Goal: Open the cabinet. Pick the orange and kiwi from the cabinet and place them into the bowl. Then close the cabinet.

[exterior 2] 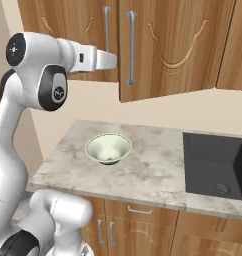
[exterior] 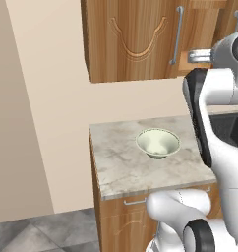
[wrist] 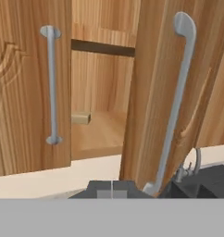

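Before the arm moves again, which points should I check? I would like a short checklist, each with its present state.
1. Right door of the brown wood-grain wall cabinet partly open: ok.
2. Left door open: not ok, closed.
3. Orange and kiwi visible inside: cannot tell; a tan block lies on the shelf.
4. Pale greenish-white bowl upright and empty on the marble counter: ok.
5. Fingers empty: ok, shut on nothing.

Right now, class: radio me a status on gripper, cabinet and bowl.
Gripper shut, holding nothing, at the cabinet. Right door part open, left shut. Bowl empty on the counter. Tan block on the shelf.
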